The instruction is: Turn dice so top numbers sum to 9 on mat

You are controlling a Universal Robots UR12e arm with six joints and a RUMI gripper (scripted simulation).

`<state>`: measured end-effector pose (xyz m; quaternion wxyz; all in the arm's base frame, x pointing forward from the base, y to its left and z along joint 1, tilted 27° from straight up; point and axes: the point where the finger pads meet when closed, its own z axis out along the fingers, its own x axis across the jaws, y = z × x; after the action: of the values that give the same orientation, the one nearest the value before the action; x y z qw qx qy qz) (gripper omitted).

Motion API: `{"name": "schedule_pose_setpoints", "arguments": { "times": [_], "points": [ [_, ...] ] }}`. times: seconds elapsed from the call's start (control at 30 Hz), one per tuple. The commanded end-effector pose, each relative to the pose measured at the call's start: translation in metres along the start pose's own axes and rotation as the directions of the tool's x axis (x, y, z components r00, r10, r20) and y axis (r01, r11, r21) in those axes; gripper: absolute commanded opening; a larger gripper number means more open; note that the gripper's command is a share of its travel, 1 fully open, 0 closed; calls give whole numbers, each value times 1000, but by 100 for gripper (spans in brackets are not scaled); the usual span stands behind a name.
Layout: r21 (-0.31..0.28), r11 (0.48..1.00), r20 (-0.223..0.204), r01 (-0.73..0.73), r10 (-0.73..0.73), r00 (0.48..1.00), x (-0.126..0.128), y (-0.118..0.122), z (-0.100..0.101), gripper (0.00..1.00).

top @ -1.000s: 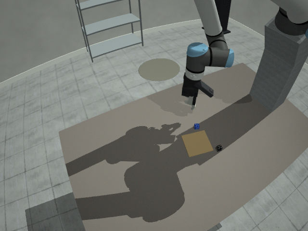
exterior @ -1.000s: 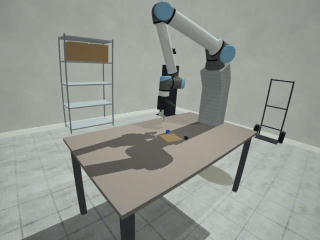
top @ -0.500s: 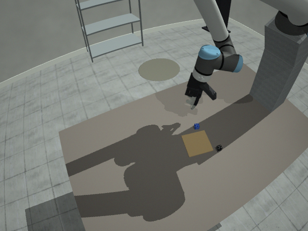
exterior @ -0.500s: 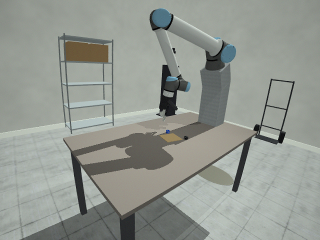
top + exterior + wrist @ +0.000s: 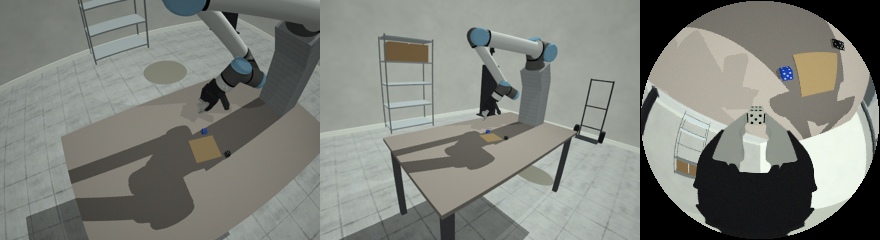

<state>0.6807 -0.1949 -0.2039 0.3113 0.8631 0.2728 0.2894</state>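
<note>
Holding a small white die [image 5: 200, 110] [image 5: 756, 118], pinched by opposite sides between the fingertips of the gripper [image 5: 201, 110] [image 5: 484, 118] [image 5: 756, 113], up in the air beyond the blue-die side of the mat. Showing five pips towards the wrist camera; can't tell from this which number would land on top. Probably light, stiff, hard to damage; likely smooth enough to twist or slip if pinched off-centre or near an edge. Best held across two parallel sides at mid-height, lowered square, and let go only once flat, since tilted well over now.

Next out, resting on the table [image 5: 245, 186] [image 5: 449, 196] [image 5: 675, 65] just beside the mat: a blue die [image 5: 204, 131] [image 5: 487, 131] [image 5: 786, 73]. Same grip, probably; room to get fingers round, with care near the mat's edge.

Then the mat [image 5: 204, 149] [image 5: 491, 137] [image 5: 816, 74] itself: flat, tan, without walls, bearing no die. Not a real container.

Just off the mat's far corner from the blue die, a black die [image 5: 227, 153] [image 5: 505, 137] [image 5: 838, 44]; pips too small to read safely.

Far behind the mat, a metal shelf unit [image 5: 146, 28] [image 5: 432, 77] [image 5: 696, 120] with brown boxes [image 5: 397, 51] [image 5: 682, 166] under the top board; contents hidden.
</note>
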Motion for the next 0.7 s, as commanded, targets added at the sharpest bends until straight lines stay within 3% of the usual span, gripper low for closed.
{"name": "schedule_pose_setpoints", "arguments": {
  "times": [0.0,0.17,0.33,0.67],
  "points": [
    [-143,990,-1,2,-2,1000,0,0,3,6],
    [-287,958,-1,2,-2,1000,0,0,3,6],
    [-393,919,-1,2,-3,1000,1,-1,3,6],
    [-450,893,-1,0,0,1000,0,-2,2,6]
  ]
}}
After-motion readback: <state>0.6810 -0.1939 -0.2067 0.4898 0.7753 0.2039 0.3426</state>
